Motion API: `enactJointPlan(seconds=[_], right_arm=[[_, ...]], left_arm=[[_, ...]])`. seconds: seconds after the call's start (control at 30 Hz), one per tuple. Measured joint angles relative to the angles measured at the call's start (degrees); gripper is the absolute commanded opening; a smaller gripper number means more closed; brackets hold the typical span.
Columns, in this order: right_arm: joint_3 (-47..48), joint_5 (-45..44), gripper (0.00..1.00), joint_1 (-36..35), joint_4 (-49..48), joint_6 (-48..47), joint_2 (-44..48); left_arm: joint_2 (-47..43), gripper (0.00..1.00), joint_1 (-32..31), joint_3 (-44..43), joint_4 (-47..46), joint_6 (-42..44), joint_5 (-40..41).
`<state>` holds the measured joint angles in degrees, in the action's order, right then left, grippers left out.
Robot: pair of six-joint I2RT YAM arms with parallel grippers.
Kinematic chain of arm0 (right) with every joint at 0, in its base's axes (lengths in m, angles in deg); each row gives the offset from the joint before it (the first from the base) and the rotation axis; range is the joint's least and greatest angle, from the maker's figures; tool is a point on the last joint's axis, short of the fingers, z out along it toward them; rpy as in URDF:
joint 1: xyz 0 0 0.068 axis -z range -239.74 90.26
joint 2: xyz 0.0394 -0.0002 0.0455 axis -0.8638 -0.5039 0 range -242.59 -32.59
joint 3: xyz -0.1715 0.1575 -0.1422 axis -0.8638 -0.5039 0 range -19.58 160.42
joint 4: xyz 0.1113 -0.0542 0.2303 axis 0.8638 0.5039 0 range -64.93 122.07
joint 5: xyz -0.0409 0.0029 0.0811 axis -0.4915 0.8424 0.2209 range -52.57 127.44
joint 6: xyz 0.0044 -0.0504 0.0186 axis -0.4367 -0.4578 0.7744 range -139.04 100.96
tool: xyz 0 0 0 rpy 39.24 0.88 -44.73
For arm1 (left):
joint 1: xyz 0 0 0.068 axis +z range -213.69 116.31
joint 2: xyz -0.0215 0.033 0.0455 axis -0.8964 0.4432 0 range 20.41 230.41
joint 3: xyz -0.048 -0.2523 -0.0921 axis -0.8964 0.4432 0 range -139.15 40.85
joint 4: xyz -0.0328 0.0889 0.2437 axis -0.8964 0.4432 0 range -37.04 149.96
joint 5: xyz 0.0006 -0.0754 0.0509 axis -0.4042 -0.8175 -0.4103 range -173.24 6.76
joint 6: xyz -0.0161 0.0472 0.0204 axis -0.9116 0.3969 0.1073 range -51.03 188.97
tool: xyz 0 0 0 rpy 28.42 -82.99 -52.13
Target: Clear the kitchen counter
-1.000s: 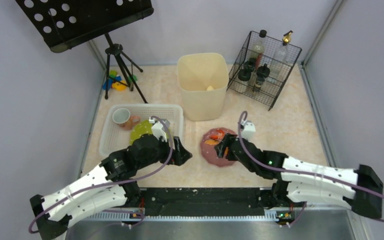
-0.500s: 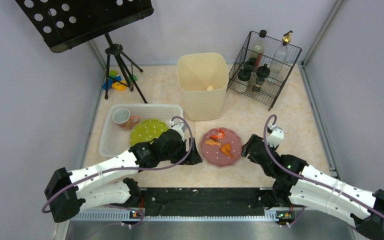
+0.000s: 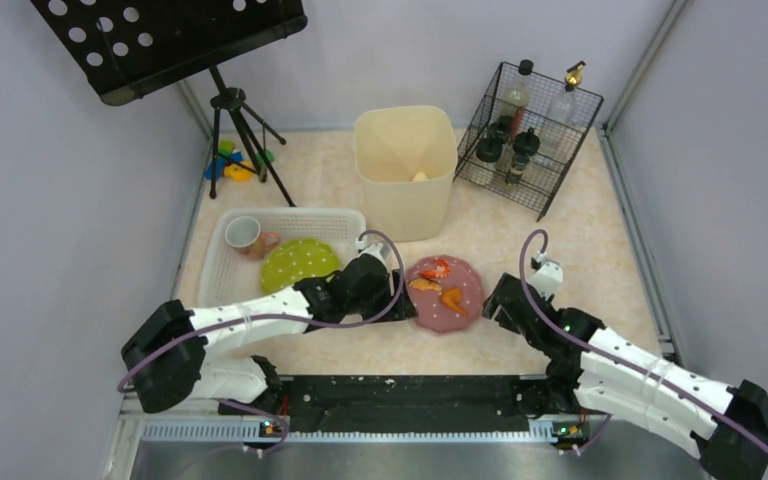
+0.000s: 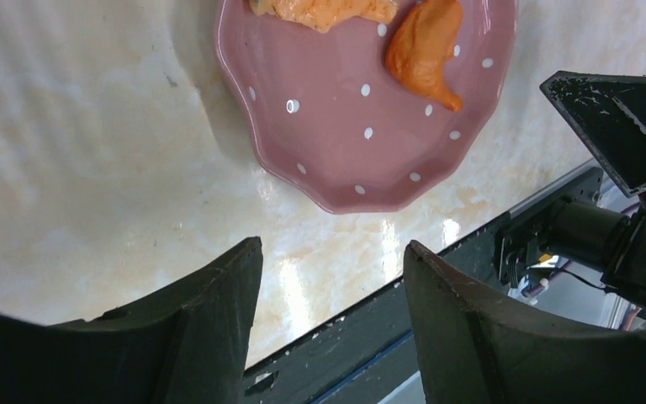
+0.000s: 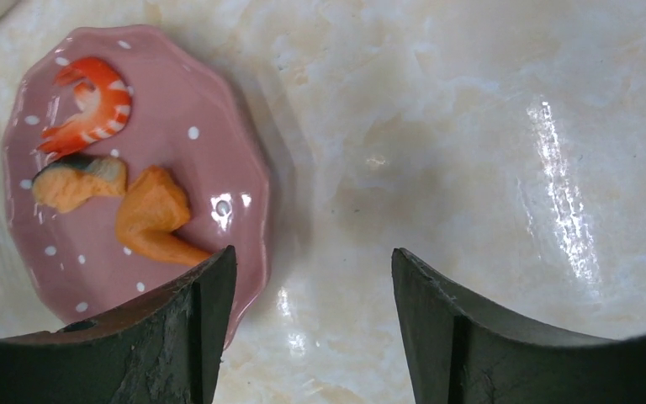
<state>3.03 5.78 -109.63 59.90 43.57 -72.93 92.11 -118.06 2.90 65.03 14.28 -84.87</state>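
Note:
On the kitchen counter (image 3: 580, 250) lies a pink dotted plate (image 3: 444, 292) bearing a shrimp (image 3: 434, 268) and two orange food pieces. My left gripper (image 3: 400, 306) hovers at the plate's left edge, open and empty. In the left wrist view the plate (image 4: 362, 109) lies ahead of the left gripper (image 4: 332, 261), apart from the fingertips. My right gripper (image 3: 495, 300) stands just right of the plate, open. In the right wrist view its left finger (image 5: 193, 320) overlaps the rim of the plate (image 5: 227, 168), beside an orange wing-shaped piece (image 5: 156, 220); nothing lies inside the right gripper (image 5: 311, 261).
A white basket (image 3: 225, 285) on the left holds a green plate (image 3: 298, 263) and a cup (image 3: 243, 235). A beige bin (image 3: 405, 170) stands behind the plate, a wire rack (image 3: 528, 135) of bottles at back right. A tripod stand (image 3: 240, 120) and toys (image 3: 230, 160) occupy the back left corner.
My left arm swung right from the basket to the pink plate's left edge, its jaws narrowing. My right gripper drew back off the plate to its right side.

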Motion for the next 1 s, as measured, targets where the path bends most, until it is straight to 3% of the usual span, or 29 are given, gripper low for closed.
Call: enactJointPlan(seconds=[0.43,0.6,0.83,1.0], right_arm=[[-8.1,28.2,0.67,23.7,-17.5,-11.2,-0.3],[-9.6,34.5,0.67,25.0,-20.7,-13.0,-1.1],[-9.6,36.5,0.67,25.0,-21.2,-14.1,-0.9],[-9.6,36.5,0.67,25.0,-21.2,-14.7,-0.4]], left_arm=[[8.0,0.54,4.2,0.2,-9.8,-0.9,-3.4],[11.1,0.5,5.0,0.7,-10.9,-0.4,-4.5],[13.2,0.47,6.3,1.9,-10.5,-0.3,-5.0],[13.6,0.38,6.5,1.8,-10.9,-0.1,-5.0]])
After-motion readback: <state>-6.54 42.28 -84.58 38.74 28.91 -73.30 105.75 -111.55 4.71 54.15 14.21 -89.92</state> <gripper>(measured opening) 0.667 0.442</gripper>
